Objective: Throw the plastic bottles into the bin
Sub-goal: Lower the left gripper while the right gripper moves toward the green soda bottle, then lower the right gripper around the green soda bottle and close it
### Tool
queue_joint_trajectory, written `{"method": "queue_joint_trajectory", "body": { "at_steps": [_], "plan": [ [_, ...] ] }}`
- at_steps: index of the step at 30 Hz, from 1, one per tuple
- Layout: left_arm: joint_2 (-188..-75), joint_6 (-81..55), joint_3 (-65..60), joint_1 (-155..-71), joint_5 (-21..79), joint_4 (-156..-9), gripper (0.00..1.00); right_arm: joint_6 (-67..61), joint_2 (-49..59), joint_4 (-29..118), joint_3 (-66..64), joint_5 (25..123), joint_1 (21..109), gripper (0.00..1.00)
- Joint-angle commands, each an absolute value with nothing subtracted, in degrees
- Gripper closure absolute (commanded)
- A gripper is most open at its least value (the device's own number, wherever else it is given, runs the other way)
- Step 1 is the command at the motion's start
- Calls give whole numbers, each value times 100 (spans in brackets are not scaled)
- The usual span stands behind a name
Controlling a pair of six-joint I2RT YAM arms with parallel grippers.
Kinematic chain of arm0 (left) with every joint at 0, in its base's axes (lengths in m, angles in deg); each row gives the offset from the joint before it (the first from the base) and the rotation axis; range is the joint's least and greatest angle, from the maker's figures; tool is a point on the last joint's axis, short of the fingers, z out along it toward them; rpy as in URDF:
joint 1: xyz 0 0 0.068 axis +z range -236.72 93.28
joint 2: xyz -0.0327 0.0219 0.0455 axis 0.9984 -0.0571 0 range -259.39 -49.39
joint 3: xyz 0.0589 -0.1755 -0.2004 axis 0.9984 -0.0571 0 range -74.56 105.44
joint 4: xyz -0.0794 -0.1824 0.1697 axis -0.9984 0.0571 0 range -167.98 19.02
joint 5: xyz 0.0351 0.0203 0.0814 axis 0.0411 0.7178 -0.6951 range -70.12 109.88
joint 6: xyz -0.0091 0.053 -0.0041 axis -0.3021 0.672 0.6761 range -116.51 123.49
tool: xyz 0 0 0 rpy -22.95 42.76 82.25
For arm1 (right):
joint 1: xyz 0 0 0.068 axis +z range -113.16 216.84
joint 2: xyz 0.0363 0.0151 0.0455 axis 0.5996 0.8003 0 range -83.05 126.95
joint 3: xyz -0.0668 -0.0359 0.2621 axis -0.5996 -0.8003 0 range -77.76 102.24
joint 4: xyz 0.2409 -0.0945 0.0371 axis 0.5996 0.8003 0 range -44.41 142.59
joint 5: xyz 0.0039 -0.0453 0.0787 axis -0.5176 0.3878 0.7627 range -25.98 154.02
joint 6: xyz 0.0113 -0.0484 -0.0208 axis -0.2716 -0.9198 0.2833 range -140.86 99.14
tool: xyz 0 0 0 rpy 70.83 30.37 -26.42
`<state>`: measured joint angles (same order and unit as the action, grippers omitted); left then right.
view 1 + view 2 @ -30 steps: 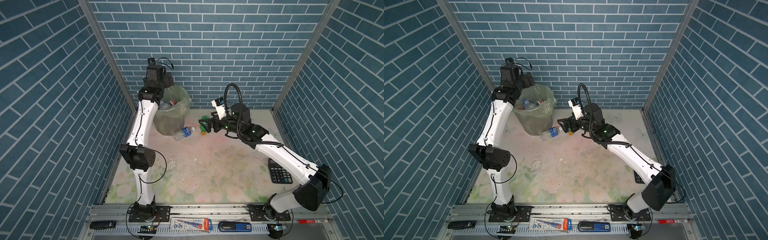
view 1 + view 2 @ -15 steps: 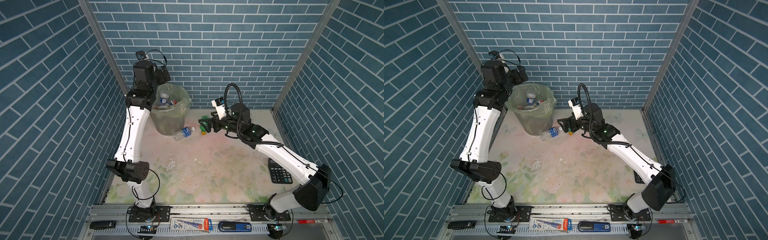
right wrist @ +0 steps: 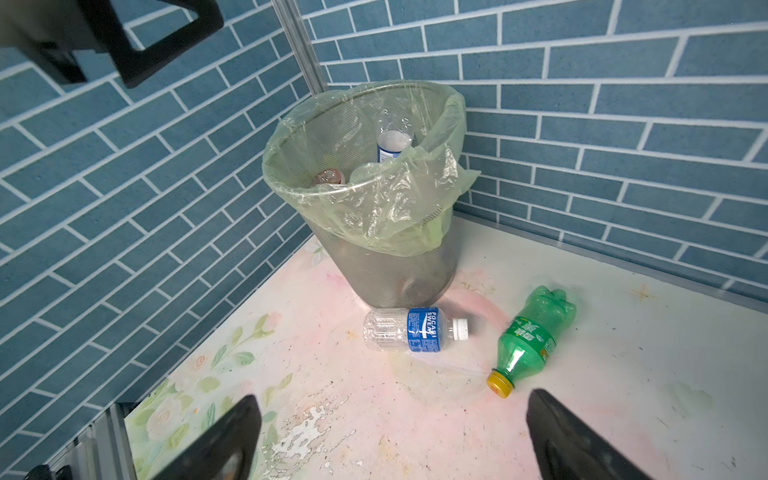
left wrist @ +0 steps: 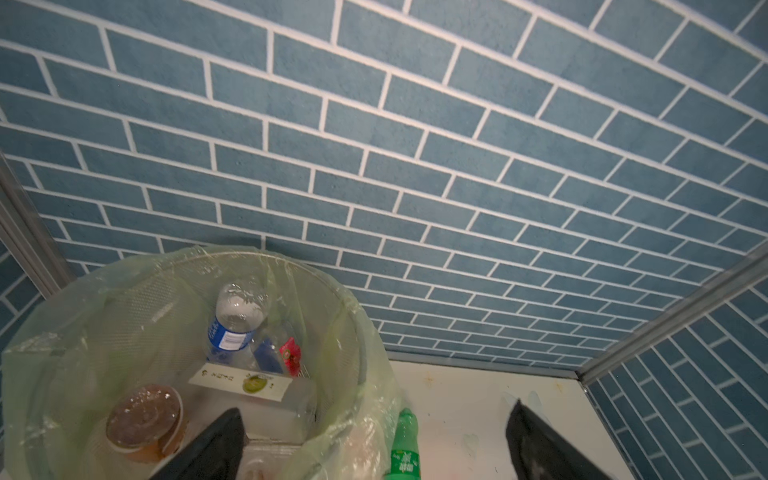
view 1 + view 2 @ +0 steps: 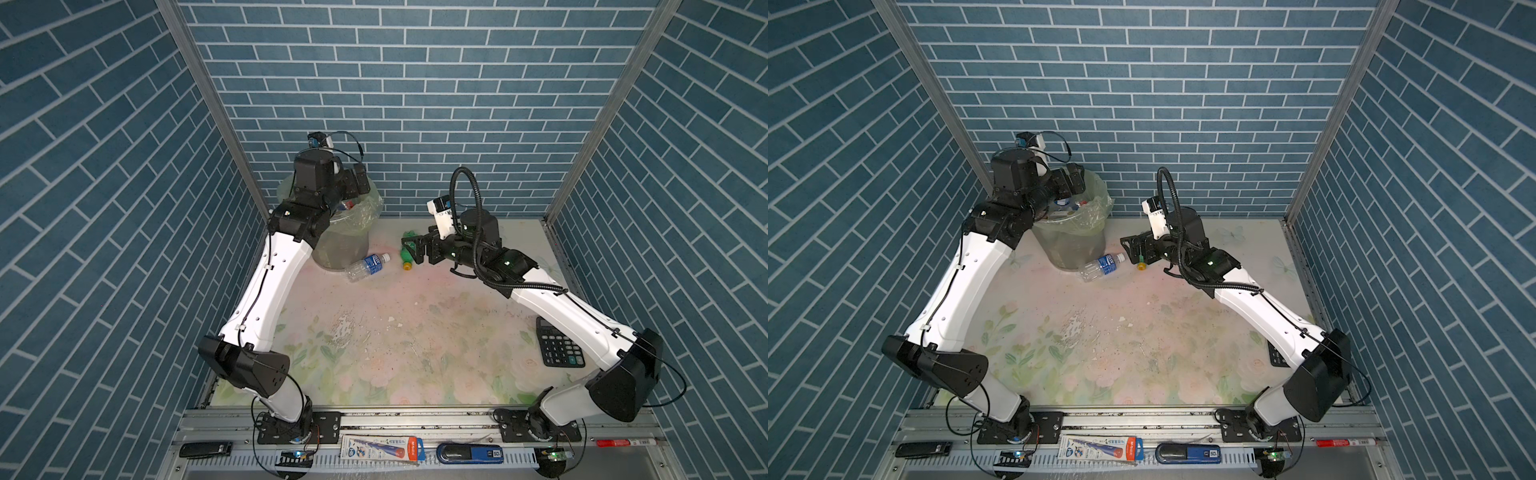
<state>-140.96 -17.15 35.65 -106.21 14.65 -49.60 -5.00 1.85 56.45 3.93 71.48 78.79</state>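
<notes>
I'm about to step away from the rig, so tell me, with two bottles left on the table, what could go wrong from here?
The green bottle lies on its side by the open right end effector; a squeeze off-centre could make it roll away. The clear bottle lies at the foot of the bin, so reaching for it may nudge the bin. The left end effector hangs open above the bin, possibly in the way of a drop.
</notes>
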Motion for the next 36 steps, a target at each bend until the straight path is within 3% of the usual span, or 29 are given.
{"method": "queue_joint_trajectory", "body": {
  "at_steps": [1, 7, 16, 25, 36],
  "plan": [
    [-13845, -1844, 3279, -10871, 1601, -5075, 1, -406, 110, 6046, 335, 6622, 7824, 1],
    [-12905, -2065, 2169, -11296, 1691, -5308, 1, -100, 163, 6094, -67, 6240, 7576, 1],
    [-11705, -2211, 167, -12136, 1534, -5780, 1, 366, 704, 4843, -1220, 6322, 7186, 1],
    [-11319, -2559, -1354, -12684, 1509, -6875, 1, 224, 1895, 4959, -566, 6402, 7182, 1],
    [-11375, -2703, -1824, -12777, 1516, -6969, 1, 469, 3276, 5060, 722, 6433, 7181, 5]
  ]
}}
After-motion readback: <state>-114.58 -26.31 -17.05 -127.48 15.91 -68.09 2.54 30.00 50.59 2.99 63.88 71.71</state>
